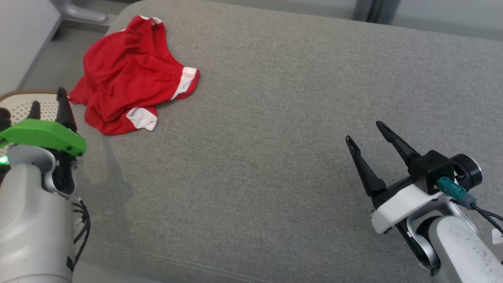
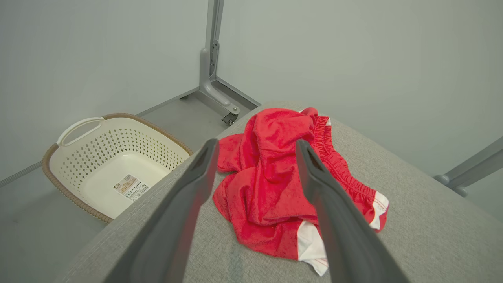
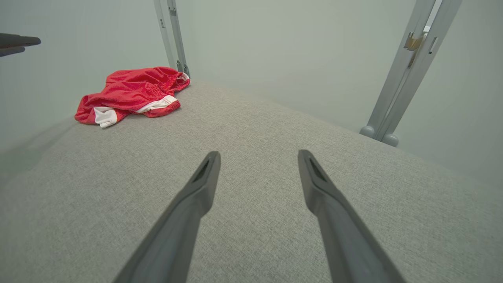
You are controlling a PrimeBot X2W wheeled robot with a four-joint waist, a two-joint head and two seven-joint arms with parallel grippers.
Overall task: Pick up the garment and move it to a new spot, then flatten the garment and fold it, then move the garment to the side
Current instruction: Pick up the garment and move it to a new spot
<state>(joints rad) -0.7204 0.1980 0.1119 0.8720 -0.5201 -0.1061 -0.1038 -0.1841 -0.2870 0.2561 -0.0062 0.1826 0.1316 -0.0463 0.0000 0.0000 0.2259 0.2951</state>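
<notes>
The garment [image 1: 129,74] is a pair of red shorts with white hem patches, crumpled near the far left corner of the grey padded table [image 1: 275,118]. My left gripper [image 1: 47,103] hangs open at the table's left edge, a little short of the shorts, with nothing between its fingers. In the left wrist view the garment [image 2: 275,184] lies just beyond the open left gripper [image 2: 255,143]. My right gripper [image 1: 363,131] stands open over the table's near right part, far from the cloth. The right wrist view has the garment [image 3: 129,94] far off to the upper left of the open right gripper [image 3: 259,153].
A cream perforated laundry basket [image 2: 78,129] with a brown rim stands on the floor left of the table; its rim [image 1: 23,94] shows behind my left gripper. Metal frame posts [image 3: 408,67] rise behind the table. The table's corner [image 2: 271,104] lies just past the garment.
</notes>
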